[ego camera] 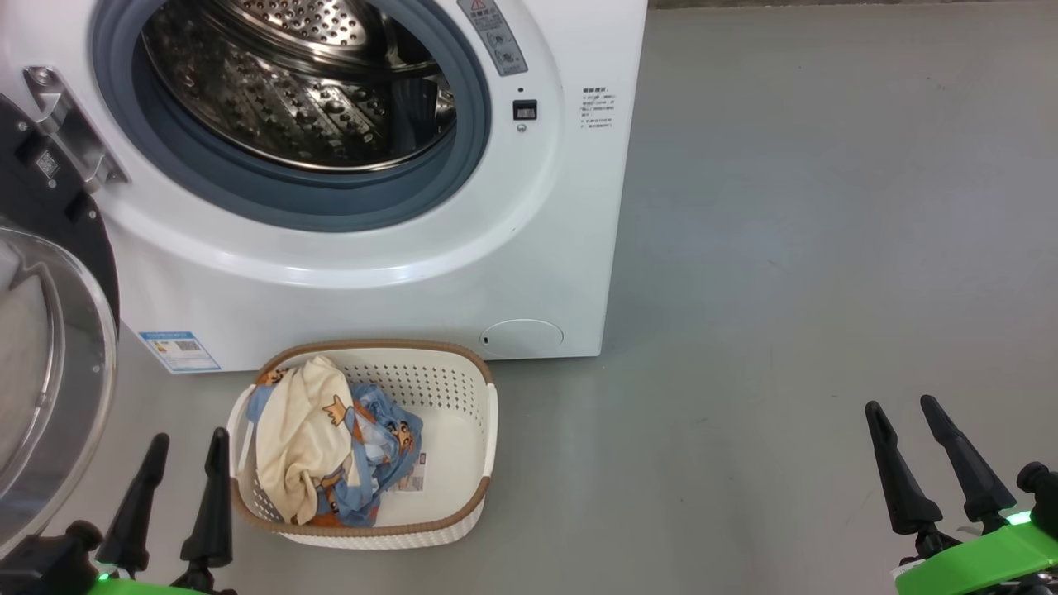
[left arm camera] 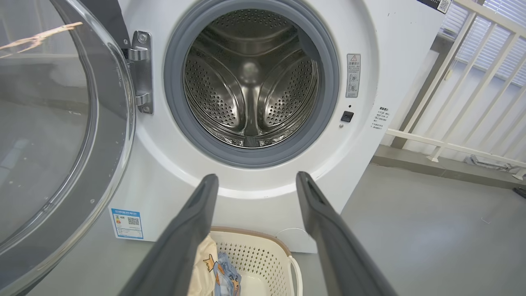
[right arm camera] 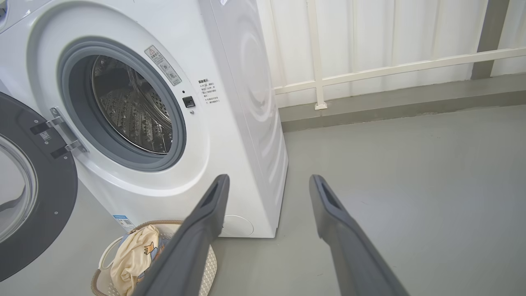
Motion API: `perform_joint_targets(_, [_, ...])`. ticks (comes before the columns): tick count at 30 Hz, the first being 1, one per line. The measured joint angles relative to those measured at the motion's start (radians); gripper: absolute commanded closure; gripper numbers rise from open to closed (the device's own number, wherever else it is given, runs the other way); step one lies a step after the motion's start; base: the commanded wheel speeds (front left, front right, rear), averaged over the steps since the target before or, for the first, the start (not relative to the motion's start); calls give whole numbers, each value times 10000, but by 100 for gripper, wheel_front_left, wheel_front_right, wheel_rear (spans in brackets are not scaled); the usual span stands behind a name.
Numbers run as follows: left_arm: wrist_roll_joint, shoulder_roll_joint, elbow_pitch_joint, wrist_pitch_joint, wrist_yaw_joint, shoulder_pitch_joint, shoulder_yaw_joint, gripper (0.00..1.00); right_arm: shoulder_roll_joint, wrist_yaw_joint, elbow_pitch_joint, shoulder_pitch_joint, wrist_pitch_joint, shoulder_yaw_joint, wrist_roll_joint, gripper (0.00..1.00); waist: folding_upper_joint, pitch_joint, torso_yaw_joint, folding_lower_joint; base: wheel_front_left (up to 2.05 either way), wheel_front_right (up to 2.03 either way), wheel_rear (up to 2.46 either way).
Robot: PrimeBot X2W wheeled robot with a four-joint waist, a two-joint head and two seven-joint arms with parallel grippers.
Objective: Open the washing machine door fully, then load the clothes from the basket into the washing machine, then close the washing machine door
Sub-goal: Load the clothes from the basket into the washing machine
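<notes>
**Door open, laundry waiting in the basket**

We have the washing machine door (ego camera: 41,330) standing wide on its steel hinge (ego camera: 66,124) at our left. Its glossy black rim and bulging clear glass bowl are turned well away from the opening, so we judge the first step done and the mouth free for loading.

The washing machine (ego camera: 372,273) is a smooth white box. A grey-blue rubber gasket (ego camera: 463,149) rings the perforated steel drum (ego camera: 306,91), where we see no garment.

The basket (ego camera: 488,413) sits on the grey floor (ego camera: 785,248) just in front of the machine, below the opening, which keeps the carry short. It is cream-white perforated plastic, a rounded rectangle with a brown woven-look rim.

The clothes (ego camera: 322,438) lie crumpled in its left half. A soft cream-yellow piece is draped over a light blue one printed with orange-brown cartoon figures.

Our left gripper (ego camera: 188,435) hovers just beside the basket's left end, jaws wide and holding nothing; we judge it the nearer one for the first pick. Our right gripper (ego camera: 900,403) hangs well apart over bare floor, jaws likewise wide and empty.

The cloth looks limp and will likely sag and trail, so a deep pinch into the heap seems wise.
</notes>
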Motion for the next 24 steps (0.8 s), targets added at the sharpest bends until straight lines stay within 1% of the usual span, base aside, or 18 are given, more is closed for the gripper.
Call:
perform_joint_targets(3, [-176, 65, 82, 0, 0, 0, -153, 0, 17, 0, -12, 0, 0, -8, -2, 0, 0, 0, 18, 0, 8, -24, 16])
perform_joint_targets(7, [-447, 213, 98, 0, 0, 0, -253, 0, 31, 0, -15, 0, 0, -6, -2, 0, 0, 13, 37, 0, 43, -85, 42])
perform_joint_targets(24, [-531, 347, 81, 0, 0, -80, -437, 0, 119, 0, -54, -4, 0, 10, -31, 0, 0, 240, 118, 0, 88, -134, 46])
